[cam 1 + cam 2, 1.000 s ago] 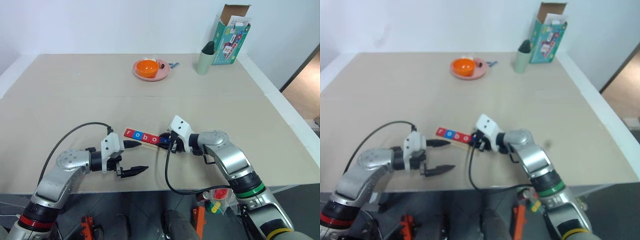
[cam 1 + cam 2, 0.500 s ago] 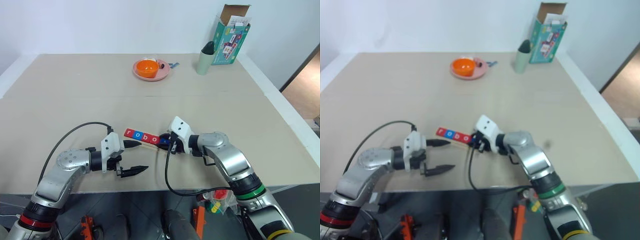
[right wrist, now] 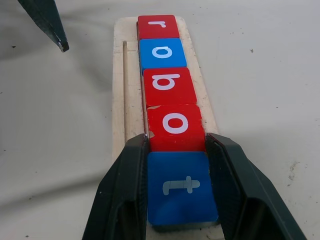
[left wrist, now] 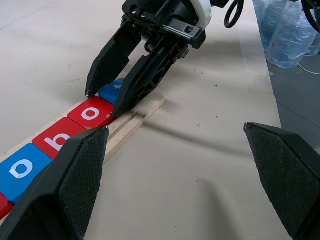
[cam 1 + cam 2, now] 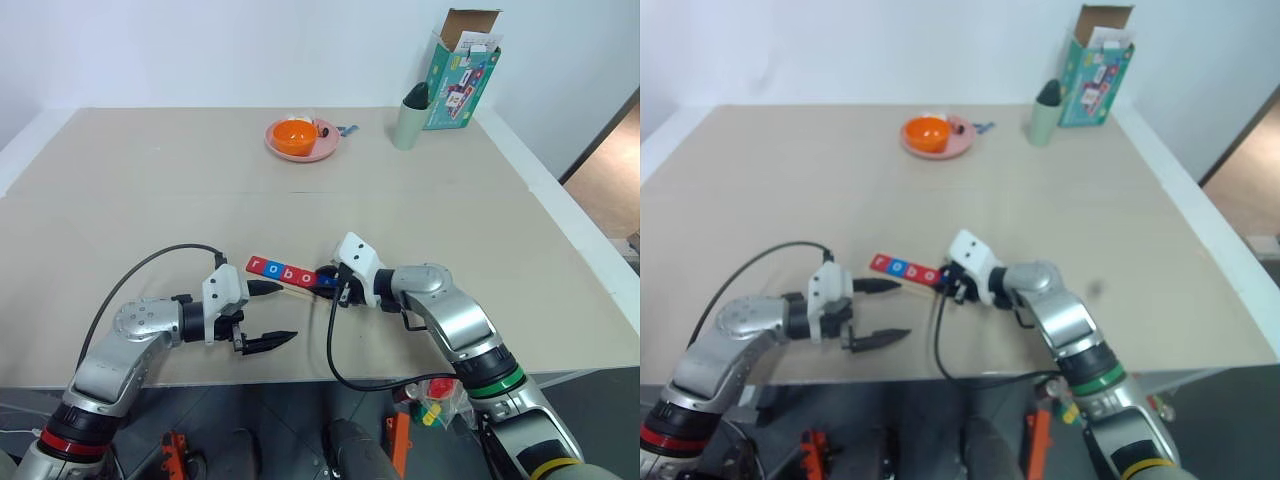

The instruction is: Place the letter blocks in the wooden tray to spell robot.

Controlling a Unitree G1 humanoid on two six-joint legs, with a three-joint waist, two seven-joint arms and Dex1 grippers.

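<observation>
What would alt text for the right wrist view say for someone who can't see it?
Five flat square letter tiles spell "robot" along a pale wooden tray: red r, blue o, red b, red o, blue t. The right gripper has its two black fingers on either side of the blue t tile. The tray lies on a beige table.

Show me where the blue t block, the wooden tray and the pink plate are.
blue t block (image 3: 182, 187): right wrist view, on its top face, at the white letter.
wooden tray (image 3: 129, 90): right wrist view, on the bare grooved wood beside the tiles.
pink plate (image 5: 325, 152): left eye view, on its rim beside the orange bowl.
</observation>
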